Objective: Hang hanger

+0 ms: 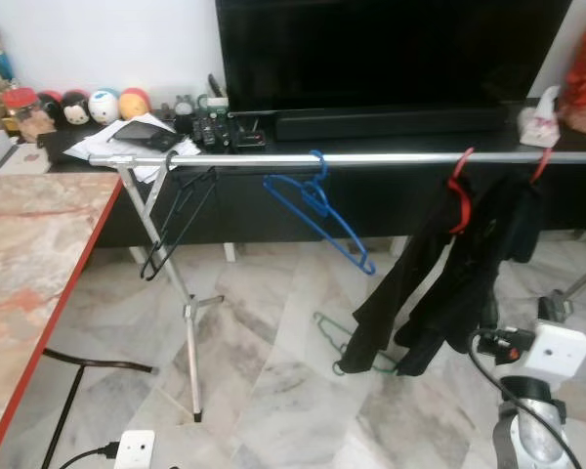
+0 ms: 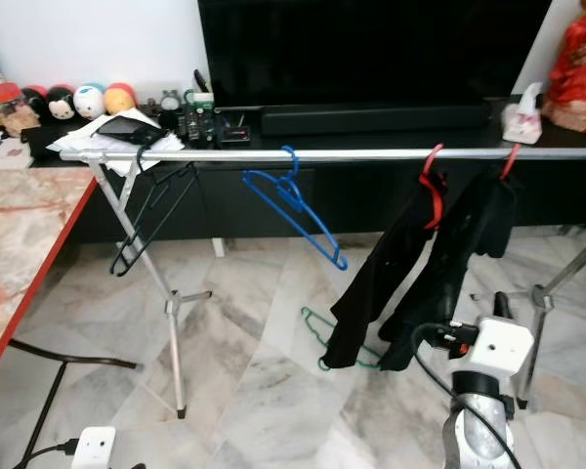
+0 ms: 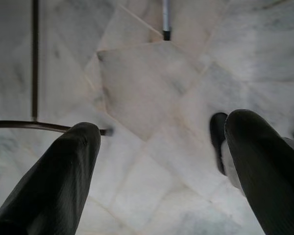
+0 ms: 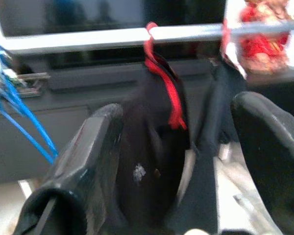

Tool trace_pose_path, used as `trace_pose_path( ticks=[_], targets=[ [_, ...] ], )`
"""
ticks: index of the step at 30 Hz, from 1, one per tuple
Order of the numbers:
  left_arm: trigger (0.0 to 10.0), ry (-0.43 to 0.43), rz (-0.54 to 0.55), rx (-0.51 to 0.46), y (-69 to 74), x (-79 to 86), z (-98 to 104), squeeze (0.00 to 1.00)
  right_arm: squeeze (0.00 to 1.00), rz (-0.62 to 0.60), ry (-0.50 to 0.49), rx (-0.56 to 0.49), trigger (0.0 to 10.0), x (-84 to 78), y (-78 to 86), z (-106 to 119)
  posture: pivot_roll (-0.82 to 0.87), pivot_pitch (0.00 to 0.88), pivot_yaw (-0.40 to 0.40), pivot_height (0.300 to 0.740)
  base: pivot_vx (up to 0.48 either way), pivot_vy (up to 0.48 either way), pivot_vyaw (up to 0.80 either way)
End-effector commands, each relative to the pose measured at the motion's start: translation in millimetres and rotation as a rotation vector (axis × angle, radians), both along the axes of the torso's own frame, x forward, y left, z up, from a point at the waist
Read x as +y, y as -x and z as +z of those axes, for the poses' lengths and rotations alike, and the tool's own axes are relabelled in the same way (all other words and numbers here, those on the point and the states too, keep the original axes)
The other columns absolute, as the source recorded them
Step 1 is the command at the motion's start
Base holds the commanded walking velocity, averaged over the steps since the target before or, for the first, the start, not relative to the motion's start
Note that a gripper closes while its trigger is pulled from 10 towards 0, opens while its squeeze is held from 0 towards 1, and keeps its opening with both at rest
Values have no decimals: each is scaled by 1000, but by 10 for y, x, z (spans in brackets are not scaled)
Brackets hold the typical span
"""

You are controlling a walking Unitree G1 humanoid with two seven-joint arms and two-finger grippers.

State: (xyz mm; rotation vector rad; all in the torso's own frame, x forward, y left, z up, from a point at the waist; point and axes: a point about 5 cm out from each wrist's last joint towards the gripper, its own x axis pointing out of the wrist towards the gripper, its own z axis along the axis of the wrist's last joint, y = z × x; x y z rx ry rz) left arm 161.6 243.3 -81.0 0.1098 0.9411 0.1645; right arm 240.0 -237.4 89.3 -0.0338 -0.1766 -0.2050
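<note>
A silver rail (image 1: pixel 391 158) of a drying rack runs across in front of me. On it hang a black hanger (image 1: pixel 181 220) near the left end, a blue hanger (image 1: pixel 317 210) tilted at the middle, and two red hangers (image 1: pixel 459 191) carrying black garments (image 1: pixel 449 283). A green hanger (image 1: pixel 334 342) lies on the floor under the garments. My right arm (image 1: pixel 542 391) is raised at the lower right; its gripper (image 4: pixel 181 115) is open and empty, facing the red hanger (image 4: pixel 164 83) and its garment. My left gripper (image 3: pixel 157 161) hangs open over the marble floor.
A marble table with a red edge (image 1: pixel 39 254) stands at the left. The rack's leg (image 1: pixel 188 332) rests on the floor, with my left arm's white wrist part and cable near it. Behind the rail are a TV (image 1: pixel 391 49) and a cluttered black console (image 1: pixel 205 132).
</note>
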Motion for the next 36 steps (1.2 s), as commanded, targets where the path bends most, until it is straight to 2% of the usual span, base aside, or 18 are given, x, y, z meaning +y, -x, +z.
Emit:
trace_pose_path(
  ticks=[1,2,4,8,11,15,18,23,36],
  targets=[
    [10000,-1,-3,1,11,10,-1,0,0,57,9,-19,10000,107,-35,148,-110,0,24,740,0,0,0],
    [10000,0,13,-9,4,37,10,0,0,123,48,9,10000,203,-39,186,-116,0,15,740,0,0,0],
    [10000,3,62,-21,8,93,24,0,0,188,20,-9,10000,335,9,298,-116,0,4,740,0,0,0],
    [10000,-4,55,-10,31,82,11,0,0,181,6,-13,10000,385,101,371,-125,0,3,740,0,0,0],
    [10000,-2,85,-11,48,66,-2,0,0,164,0,4,10000,384,126,420,-124,0,-4,740,0,0,0],
    [10000,5,136,-26,45,85,5,0,0,100,-94,-23,10000,360,40,546,-97,0,-21,740,0,0,0],
    [10000,4,138,-32,48,84,6,0,0,87,-73,-31,10000,375,-30,652,-92,0,-25,740,274,0,0],
    [10000,12,138,-36,48,32,-8,0,0,12,-98,5,10000,299,-27,636,-95,0,-26,740,281,0,0],
    [10000,21,124,-47,-1,-1,5,0,0,-18,-133,15,10000,297,-56,683,-102,0,-25,740,290,0,0]
  ],
)
